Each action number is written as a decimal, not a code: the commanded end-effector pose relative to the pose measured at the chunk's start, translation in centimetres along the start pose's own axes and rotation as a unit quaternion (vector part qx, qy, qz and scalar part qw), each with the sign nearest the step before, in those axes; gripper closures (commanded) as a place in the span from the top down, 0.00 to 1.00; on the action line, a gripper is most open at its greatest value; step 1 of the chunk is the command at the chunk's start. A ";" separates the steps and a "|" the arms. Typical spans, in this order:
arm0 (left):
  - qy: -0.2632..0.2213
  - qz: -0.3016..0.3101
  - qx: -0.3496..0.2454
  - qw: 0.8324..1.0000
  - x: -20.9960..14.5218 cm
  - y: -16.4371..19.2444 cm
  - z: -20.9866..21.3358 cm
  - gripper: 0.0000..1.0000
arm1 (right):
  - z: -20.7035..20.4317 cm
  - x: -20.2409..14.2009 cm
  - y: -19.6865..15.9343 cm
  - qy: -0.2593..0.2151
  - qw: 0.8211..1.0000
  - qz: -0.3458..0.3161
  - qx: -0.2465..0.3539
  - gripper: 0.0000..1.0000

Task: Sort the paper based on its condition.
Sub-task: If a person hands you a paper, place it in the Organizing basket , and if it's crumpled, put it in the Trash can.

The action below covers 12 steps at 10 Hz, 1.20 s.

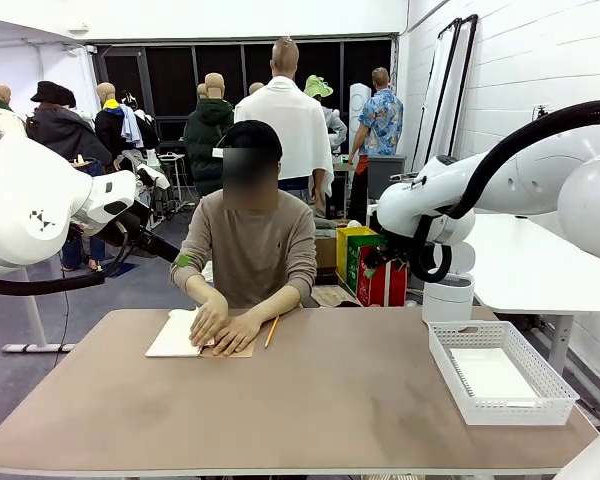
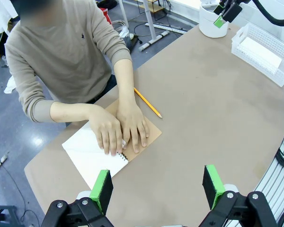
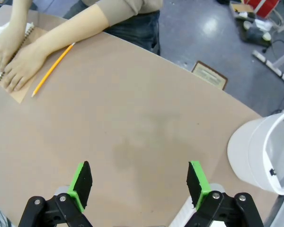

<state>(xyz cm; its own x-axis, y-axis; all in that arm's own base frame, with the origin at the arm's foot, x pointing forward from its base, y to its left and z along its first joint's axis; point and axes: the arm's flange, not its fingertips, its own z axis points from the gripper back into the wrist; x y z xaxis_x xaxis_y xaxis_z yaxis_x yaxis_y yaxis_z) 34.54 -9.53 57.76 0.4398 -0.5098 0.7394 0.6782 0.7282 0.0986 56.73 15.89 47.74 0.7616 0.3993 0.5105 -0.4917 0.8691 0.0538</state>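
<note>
**Sorting not yet begun: both tools wait open while the person works at the notebook**

The brown worktop (image 1: 330, 400) is mostly bare. At its far side the person sits with both hands (image 1: 223, 325) pressed on an open spiral notebook (image 2: 92, 153), its white page turned up and the brown cover under their left palm. No loose sheet of paper lies on the worktop as far as can be seen; the only white page at that end appears bound in the notebook.

At the robot's right stands the white lattice basket (image 1: 540, 395), with what looks like a white sheet (image 1: 492, 375) lying flat inside. Whether that is sorted paper cannot be told. Behind it stands a white round bin (image 3: 262, 153).

A yellow pencil (image 2: 147, 102) lies just beside the notebook.

The left tool (image 2: 157, 185) hovers above the notebook end, jaws spread wide, holding nothing. The right tool (image 3: 138, 181) hangs over bare worktop, equally open and empty.

By my judgement nearly all the sorting remains.
</note>
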 end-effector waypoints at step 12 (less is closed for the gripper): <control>0.000 -0.002 -0.006 1.000 -0.1 0.0 0.0 1.00 | 9.7 -6.7 8.7 -0.119 0.983 0.132 0.054 1.00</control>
<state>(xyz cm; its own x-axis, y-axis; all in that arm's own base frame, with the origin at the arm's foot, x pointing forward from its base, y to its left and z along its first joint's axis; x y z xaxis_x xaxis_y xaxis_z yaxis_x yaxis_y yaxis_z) 34.54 -9.52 57.77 0.4398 -0.5097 0.7395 0.6782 0.7283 0.0986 44.29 18.29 54.30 0.5264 0.5013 0.6867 -0.6994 0.7146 0.0145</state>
